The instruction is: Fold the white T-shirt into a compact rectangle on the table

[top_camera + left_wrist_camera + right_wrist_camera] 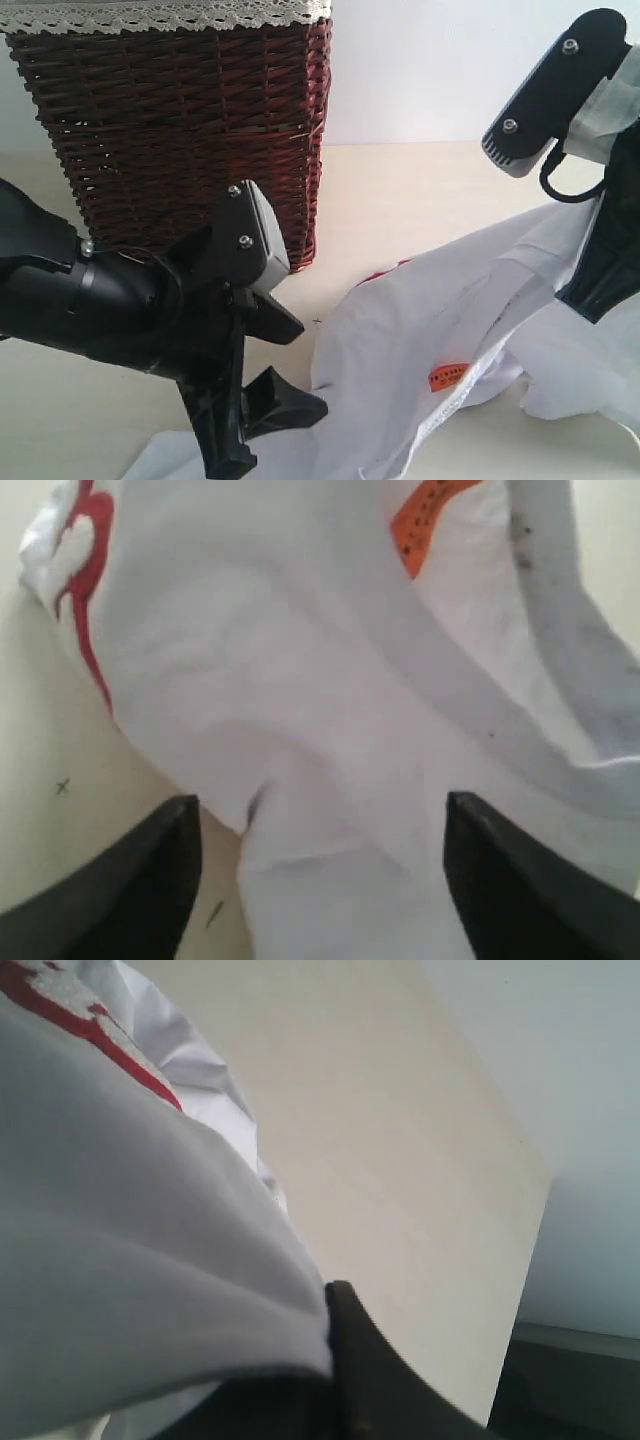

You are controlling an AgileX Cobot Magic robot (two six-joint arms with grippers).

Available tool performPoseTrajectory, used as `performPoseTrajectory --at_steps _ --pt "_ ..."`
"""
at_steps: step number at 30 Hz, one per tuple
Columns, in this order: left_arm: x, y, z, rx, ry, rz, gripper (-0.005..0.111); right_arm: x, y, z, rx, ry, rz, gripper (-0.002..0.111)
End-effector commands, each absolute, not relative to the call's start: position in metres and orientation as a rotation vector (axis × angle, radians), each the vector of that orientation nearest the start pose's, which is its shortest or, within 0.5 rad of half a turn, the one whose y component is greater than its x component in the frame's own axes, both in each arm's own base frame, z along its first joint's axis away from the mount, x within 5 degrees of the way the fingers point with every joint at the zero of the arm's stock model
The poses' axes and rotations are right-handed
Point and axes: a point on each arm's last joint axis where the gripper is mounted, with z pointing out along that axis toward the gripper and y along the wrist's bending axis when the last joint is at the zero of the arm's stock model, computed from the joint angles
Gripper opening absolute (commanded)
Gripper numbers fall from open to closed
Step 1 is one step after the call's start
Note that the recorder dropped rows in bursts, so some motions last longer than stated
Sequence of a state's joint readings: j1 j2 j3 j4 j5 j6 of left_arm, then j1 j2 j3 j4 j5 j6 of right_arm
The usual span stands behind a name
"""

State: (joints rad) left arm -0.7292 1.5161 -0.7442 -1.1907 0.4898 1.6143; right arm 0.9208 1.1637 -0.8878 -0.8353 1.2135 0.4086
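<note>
The white T-shirt (400,340) lies crumpled on the table (420,200), and its right part is pulled up off the surface. An orange neck tag (447,376) faces up, and red lettering (85,580) shows at one edge. My right gripper (595,292) is shut on a raised fold of the shirt (130,1240); in the right wrist view only one dark finger (350,1350) shows against the cloth. My left gripper (310,368) is well above the table, over the shirt's left part. Its jaws (320,805) are open, with loose shirt cloth (330,680) between and beyond them, not pinched.
A dark wicker basket (180,120) with white lace trim stands at the back left, right behind my left arm. Bare table (400,1160) runs to a far edge, with a pale wall (450,60) behind.
</note>
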Motion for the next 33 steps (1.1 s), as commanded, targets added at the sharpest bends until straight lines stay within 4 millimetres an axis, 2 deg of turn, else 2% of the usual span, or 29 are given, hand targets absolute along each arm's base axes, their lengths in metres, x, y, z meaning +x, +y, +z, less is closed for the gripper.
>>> performPoseTrajectory --at_steps 1,6,13,19,25,28,33 --pt "0.169 -0.234 0.190 1.630 1.896 -0.769 0.069 0.168 0.115 0.314 -0.874 2.262 -0.686 0.000" --pt "0.147 -0.250 0.183 1.792 1.790 -0.786 0.069 0.166 0.116 0.312 -0.873 2.285 -0.664 0.000" --pt "0.132 -0.258 0.181 1.841 1.780 -0.827 0.069 0.166 0.116 0.311 -0.872 2.292 -0.656 0.000" --pt "0.133 -0.258 0.178 1.739 1.918 -0.864 0.069 0.165 0.116 0.311 -0.870 2.302 -0.647 0.000" --pt "0.133 -0.265 0.153 1.715 2.038 -0.880 0.069 0.165 0.116 0.311 -0.870 2.302 -0.647 0.000" --pt "0.135 -0.268 0.143 1.720 2.049 -0.791 0.069 0.165 0.116 0.311 -0.870 2.302 -0.647 0.000" --pt "0.151 -0.267 0.139 1.602 2.062 -0.584 0.066 0.165 0.117 0.310 -0.869 2.310 -0.639 0.000"
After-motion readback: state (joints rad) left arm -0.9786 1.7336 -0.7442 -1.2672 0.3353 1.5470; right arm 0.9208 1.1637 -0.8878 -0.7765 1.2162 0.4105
